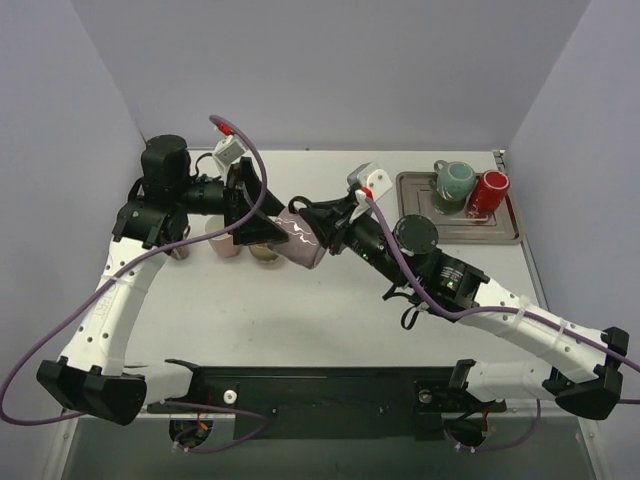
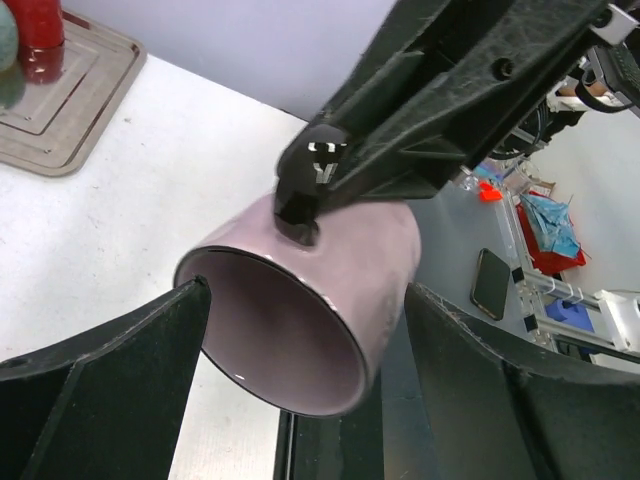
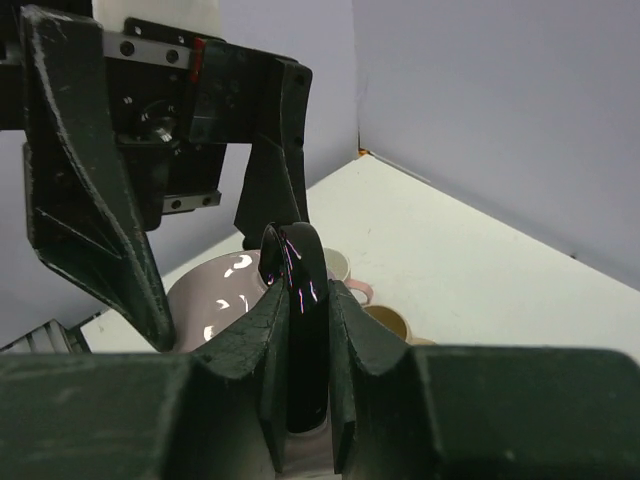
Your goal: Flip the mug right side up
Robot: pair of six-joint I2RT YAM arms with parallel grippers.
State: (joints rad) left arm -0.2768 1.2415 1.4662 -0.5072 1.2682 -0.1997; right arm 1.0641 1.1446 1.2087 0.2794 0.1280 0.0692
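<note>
A mauve mug (image 1: pixel 298 240) with a glossy black handle (image 3: pixel 300 300) hangs tilted on its side above the table, its mouth toward the left arm. My right gripper (image 1: pixel 320 232) is shut on the handle, which shows clamped between its fingers in the right wrist view (image 3: pixel 300 330). My left gripper (image 1: pixel 270 222) is open, one finger on each side of the mug body. In the left wrist view the mug (image 2: pixel 340 290) sits between those fingers (image 2: pixel 120 380), with a small gap on the right side.
A grey tray (image 1: pixel 505 235) at the back right holds a teal mug (image 1: pixel 455 180) and a red mug (image 1: pixel 488 192). Small cups, one pink (image 1: pixel 226 246) and one beige (image 1: pixel 266 256), stand on the table under the left gripper. Walls enclose the table.
</note>
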